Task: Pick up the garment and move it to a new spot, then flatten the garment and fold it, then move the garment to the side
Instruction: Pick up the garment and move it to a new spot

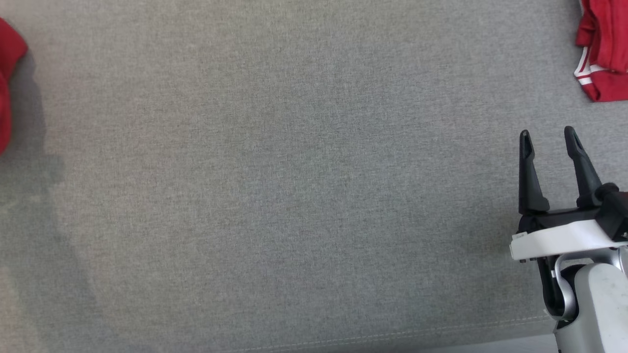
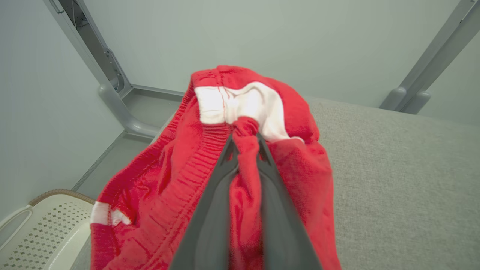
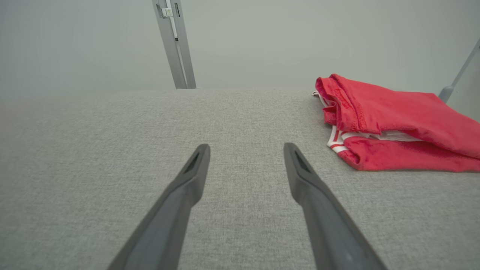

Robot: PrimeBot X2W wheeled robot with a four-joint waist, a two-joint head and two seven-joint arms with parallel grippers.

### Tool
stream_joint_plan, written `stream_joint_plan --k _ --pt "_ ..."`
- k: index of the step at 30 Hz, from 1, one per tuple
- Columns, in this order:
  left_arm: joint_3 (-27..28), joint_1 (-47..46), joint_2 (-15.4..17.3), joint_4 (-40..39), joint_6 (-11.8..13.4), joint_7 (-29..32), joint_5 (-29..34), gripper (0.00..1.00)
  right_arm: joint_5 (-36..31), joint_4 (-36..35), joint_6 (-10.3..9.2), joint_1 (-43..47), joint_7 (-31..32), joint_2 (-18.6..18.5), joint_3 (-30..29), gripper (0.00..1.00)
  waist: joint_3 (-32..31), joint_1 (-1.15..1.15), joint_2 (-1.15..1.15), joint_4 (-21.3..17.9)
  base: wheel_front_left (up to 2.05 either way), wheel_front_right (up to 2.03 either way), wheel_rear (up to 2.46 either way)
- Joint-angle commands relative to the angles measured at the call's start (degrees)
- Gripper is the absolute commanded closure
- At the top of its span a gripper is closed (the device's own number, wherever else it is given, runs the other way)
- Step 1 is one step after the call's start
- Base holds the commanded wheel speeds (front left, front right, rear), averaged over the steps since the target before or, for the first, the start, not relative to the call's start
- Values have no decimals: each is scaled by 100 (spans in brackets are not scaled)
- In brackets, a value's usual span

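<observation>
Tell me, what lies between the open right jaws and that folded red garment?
Bare grey cloth surface runs from the right jaws to the folded red garment, in the right wrist view.

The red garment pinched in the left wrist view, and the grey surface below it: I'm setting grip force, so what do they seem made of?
The red garment looks like soft knit cloth, probably cotton or a blend: matte, with a ribbed elastic band and white trim, bunched in the left gripper. The grey surface looks like woven upholstery fabric: matte, fine heathered weave, possibly padded.
</observation>
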Motion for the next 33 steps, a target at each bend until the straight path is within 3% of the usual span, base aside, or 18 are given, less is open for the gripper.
stream_joint_plan --k 1,12,24,33 --pt "-48 -159 66 -92 12 -201 81 100 53 71 -11 96 -54 32 32 0 -432 0 0 -122 0 0 0" --pt "-564 -519 -291 -1336 12 -748 441 100 287 555 -11 362 -165 226 138 0 -1309 0 0 -626 0 0 0" --pt "-1251 -629 -1148 -3105 248 -245 644 100 466 573 -11 493 -170 389 241 0 -1563 0 0 -1572 0 0 0" --pt "-1746 221 -1667 -3169 390 -181 601 100 551 508 -11 430 -171 436 350 0 -1453 0 0 -2051 0 0 0"
